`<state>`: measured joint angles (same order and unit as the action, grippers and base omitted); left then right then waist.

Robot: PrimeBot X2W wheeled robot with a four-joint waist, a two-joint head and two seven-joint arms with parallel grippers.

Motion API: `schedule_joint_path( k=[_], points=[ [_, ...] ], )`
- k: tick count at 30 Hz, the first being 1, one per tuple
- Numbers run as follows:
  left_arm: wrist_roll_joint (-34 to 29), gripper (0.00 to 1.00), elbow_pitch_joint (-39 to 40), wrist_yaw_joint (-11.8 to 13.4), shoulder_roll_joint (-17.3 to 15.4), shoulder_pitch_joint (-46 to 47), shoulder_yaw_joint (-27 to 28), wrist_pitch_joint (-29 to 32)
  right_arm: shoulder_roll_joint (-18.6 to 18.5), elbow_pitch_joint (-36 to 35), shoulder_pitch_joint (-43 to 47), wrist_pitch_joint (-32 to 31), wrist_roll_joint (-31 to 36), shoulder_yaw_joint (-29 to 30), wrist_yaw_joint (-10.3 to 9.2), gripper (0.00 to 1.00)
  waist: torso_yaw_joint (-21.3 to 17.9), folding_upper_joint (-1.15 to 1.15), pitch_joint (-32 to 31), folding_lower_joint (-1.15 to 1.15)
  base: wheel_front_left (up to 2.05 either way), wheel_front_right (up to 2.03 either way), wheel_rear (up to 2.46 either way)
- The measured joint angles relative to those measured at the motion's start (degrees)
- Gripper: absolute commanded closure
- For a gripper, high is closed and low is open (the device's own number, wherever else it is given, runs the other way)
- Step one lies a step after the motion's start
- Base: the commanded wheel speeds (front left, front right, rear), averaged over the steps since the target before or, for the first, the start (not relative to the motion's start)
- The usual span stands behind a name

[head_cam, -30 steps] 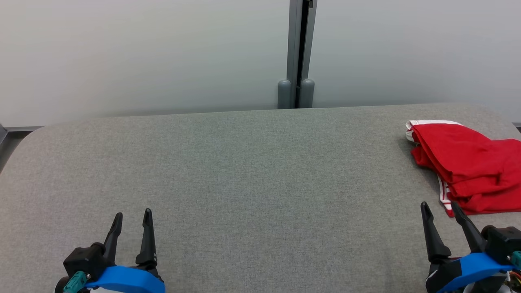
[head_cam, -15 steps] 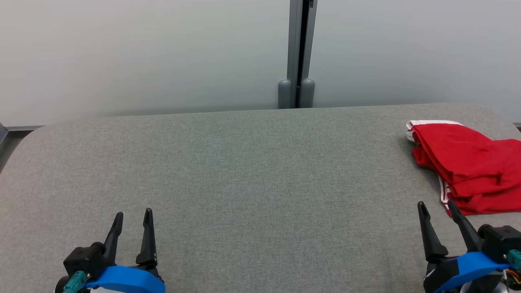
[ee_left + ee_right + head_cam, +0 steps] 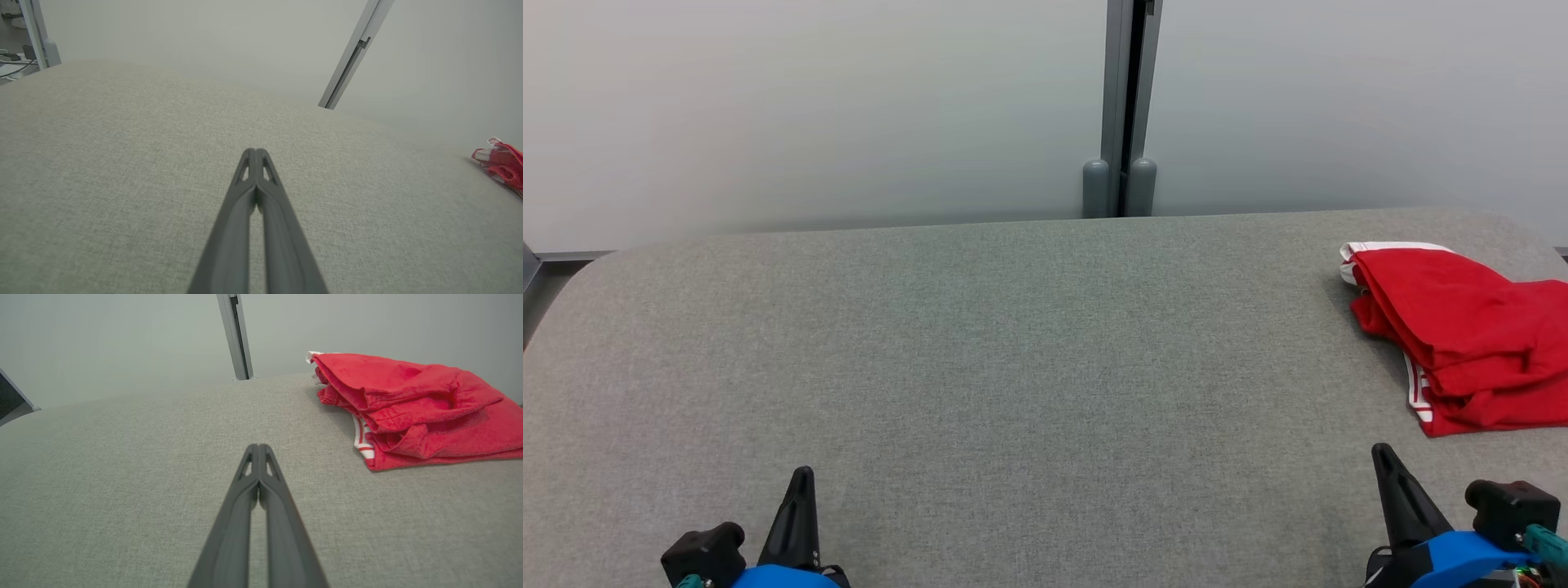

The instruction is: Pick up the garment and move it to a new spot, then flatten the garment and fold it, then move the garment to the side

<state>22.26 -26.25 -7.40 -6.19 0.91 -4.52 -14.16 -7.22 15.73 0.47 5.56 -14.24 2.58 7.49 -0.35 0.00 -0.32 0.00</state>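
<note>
- The red garment (image 3: 1462, 335), trimmed with white stripes, is lying in a loosely folded stack at the right edge of the head view. It is resting on the grey bench (image 3: 1013, 343) and running partly out of the picture.
- The left claw (image 3: 800, 482) is sitting at the lower left with its fingers pressed together, gripping nothing and well apart from the garment.
- The right claw (image 3: 1382, 457) is sitting at the lower right, its fingers likewise together and empty. It is near the striped lower corner of the garment but not touching it.
- The cloth is looking soft, light and limp, with rounded folds and slack layers. It is likely to sag and come unfolded if only the top layer is lifted, and nothing about it is looking fragile.
- The bench's woven cover is probably giving some friction, so dragging is likely to rumple the stack rather than slide it.
- The safest hold is probably a pinch through all the layers at the thick folded edge facing the right claw, or one claw at each corner. The fingers are needing to part first.
</note>
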Motion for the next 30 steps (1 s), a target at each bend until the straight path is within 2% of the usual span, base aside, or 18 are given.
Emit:
schedule_joint_path(
  k=[15,30],
  points=[
    [14.5,1.0,2.3,0.0,0.8,0.4,2.1,4.2,0.9,-0.2,-0.3,-2.5,-16.3,0.7,0.0,1.0,0.0,0.0,0.1,0.0,0.0,0.0,0.0],
    [26.0,1.0,4.3,0.0,1.2,1.4,3.9,7.6,1.5,-0.5,-1.5,-4.4,-29.0,1.4,0.0,1.0,0.1,0.0,0.1,0.0,0.0,0.0,0.0]
  ],
)
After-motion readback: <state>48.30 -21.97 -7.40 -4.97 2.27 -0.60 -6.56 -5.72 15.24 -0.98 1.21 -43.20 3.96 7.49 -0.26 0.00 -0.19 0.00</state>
